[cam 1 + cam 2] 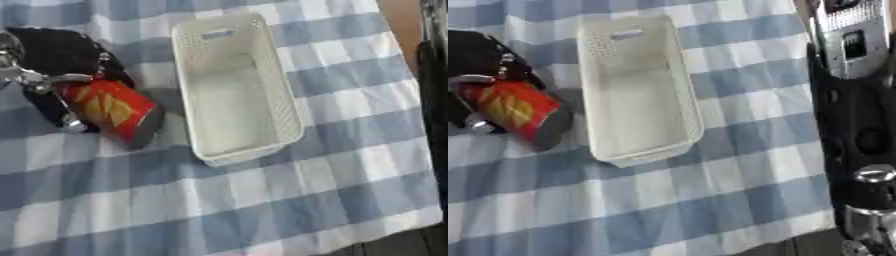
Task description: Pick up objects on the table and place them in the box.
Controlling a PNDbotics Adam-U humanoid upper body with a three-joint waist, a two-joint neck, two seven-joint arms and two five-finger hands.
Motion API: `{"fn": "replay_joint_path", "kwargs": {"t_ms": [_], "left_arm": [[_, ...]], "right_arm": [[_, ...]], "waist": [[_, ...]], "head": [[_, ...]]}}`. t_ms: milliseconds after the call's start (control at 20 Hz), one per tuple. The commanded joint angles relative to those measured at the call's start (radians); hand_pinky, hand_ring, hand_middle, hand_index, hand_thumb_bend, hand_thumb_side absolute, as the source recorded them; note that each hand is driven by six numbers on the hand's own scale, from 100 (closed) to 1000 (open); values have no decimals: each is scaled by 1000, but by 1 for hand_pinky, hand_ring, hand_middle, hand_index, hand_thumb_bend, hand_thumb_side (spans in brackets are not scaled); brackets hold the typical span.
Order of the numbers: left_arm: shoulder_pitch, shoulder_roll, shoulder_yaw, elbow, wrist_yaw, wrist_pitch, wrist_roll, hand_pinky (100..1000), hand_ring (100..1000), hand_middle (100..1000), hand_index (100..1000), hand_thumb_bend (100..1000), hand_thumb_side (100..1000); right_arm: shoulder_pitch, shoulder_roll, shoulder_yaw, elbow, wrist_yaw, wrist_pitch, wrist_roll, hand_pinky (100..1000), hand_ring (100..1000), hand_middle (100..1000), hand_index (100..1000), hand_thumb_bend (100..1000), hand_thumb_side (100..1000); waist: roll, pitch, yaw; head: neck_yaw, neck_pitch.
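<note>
- Now, left robot hand point(52, 80) at far left, fingers curled round a red can point(112, 111) lying tilted on the checked worktop point(289, 200).
- White box point(234, 90) just right of the can, not touching.
- Right arm point(859, 125) along right edge; its robot hand's state cannot be told.

The left hand point(54, 70) is running off the left edge of the left eye view, and its palm is covering the upper end of the red can point(112, 111), so how the fingers are closing round that end is not showing clearly. The print on the can, just below the hand, is blurring into yellow shapes that cannot be read. Only the right arm point(857, 125) is showing along the right edge of the right eye view, its hand lying outside both pictures.
</note>
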Motion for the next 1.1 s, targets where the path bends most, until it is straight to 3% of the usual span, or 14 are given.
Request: {"fn": "replay_joint_path", "kwargs": {"t_ms": [50, 150, 200, 500, 750, 800, 850, 900, 950, 1000, 1100], "left_arm": [[-4, 2, -14, 4, 6, 4, 18, 100, 127, 167, 293, 165, 276], [-6, 1, -13, 2, 24, 8, 29, 100, 119, 161, 291, 100, 303], [-8, 0, -13, 0, 42, 11, 34, 100, 116, 158, 289, 100, 253], [-41, 9, -6, -44, 191, 45, 1, 100, 115, 153, 288, 100, 243], [-71, 26, 17, -71, 248, 69, -30, 100, 119, 157, 290, 100, 239], [-76, 30, 21, -74, 255, 73, -31, 100, 121, 160, 292, 100, 286], [-80, 33, 26, -77, 260, 75, -32, 100, 121, 159, 292, 100, 238], [-83, 37, 30, -81, 265, 77, -32, 100, 124, 163, 295, 143, 242], [-85, 41, 33, -84, 269, 78, -32, 100, 123, 161, 294, 119, 239], [-88, 46, 36, -88, 272, 78, -32, 100, 127, 165, 296, 185, 246], [-93, 58, 43, -98, 279, 79, -28, 100, 130, 168, 299, 229, 253]], "right_arm": [[-13, -19, -6, -14, -3, -54, 57, 715, 774, 931, 885, 100, 688], [-7, -17, -7, -15, -5, -54, 58, 716, 775, 931, 885, 100, 688], [-4, -16, -7, -15, -5, -54, 59, 716, 776, 931, 885, 100, 689], [28, -9, -7, -21, -12, -54, 71, 720, 782, 932, 887, 100, 695], [69, -3, -7, -33, -21, -54, 82, 723, 788, 933, 888, 100, 700], [79, -2, -7, -36, -23, -54, 84, 725, 791, 934, 889, 100, 725], [89, -1, -6, -39, -25, -54, 87, 725, 791, 934, 889, 100, 703], [100, -1, -7, -43, -27, -54, 89, 727, 794, 934, 890, 100, 707], [108, -1, -6, -46, -29, -54, 91, 726, 793, 934, 889, 100, 705], [117, -1, -7, -48, -31, -54, 94, 729, 797, 935, 891, 100, 710], [142, -3, -6, -55, -35, -54, 99, 732, 802, 936, 892, 100, 715]], "waist": [[-2, -18, 1], [-2, -22, 5], [-2, -25, 8], [4, -49, 31], [19, -79, 48], [23, -86, 52], [28, -93, 56], [33, -101, 60], [36, -105, 62], [42, -113, 66], [57, -131, 75]], "head": [[-2, 4], [-3, 5], [-3, 6], [-4, 8], [-8, 7], [-9, 7], [-11, 7], [-12, 6], [-13, 6], [-15, 6], [-18, 7]]}}
